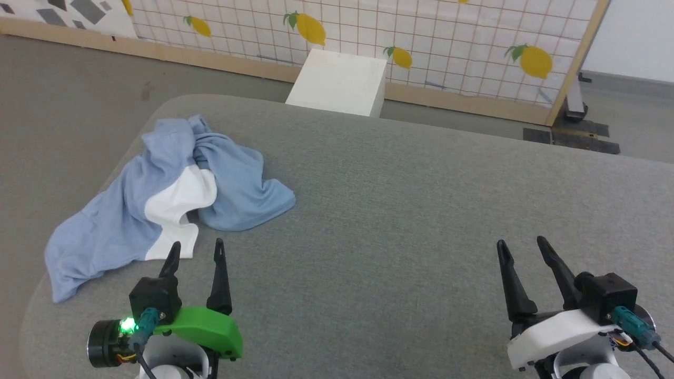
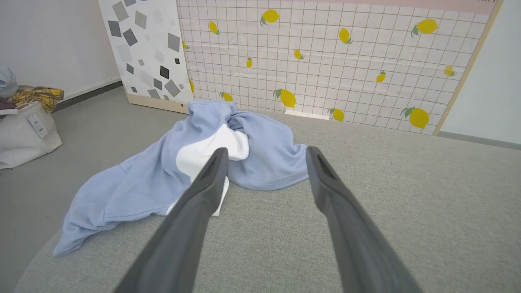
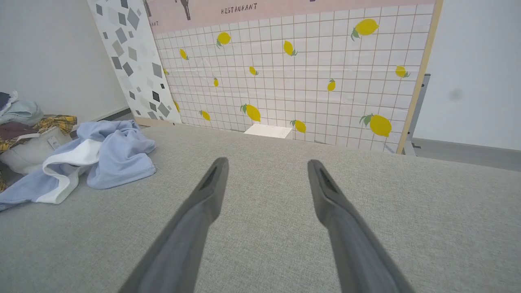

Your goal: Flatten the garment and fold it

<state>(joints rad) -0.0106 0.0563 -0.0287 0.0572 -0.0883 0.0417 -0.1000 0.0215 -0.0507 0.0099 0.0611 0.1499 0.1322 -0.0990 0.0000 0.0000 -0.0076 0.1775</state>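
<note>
The garment (image 1: pixel 131 210) is a light blue shirt with its white inside showing, lying crumpled at the far left of the grey padded table (image 1: pixel 395 210). One part hangs over the left edge. My left gripper (image 1: pixel 197 245) stands open just in front of the garment's white flap, with nothing between its fingers. In the left wrist view the garment (image 2: pixel 146 179) lies right beyond my left gripper (image 2: pixel 264 151). My right gripper (image 1: pixel 521 243) is open over bare table at the lower right, far from the cloth. The right wrist view has the garment (image 3: pixel 114 154) at its left, well away from my right gripper (image 3: pixel 266 162).
A white box (image 1: pixel 339 81) stands on the floor behind the table's far edge, before a lemon-print tiled panel (image 1: pixel 421 37). A white bag with piled clothes (image 2: pixel 24 122) sits on the floor to the left. The table's rounded left corner is close to the garment.
</note>
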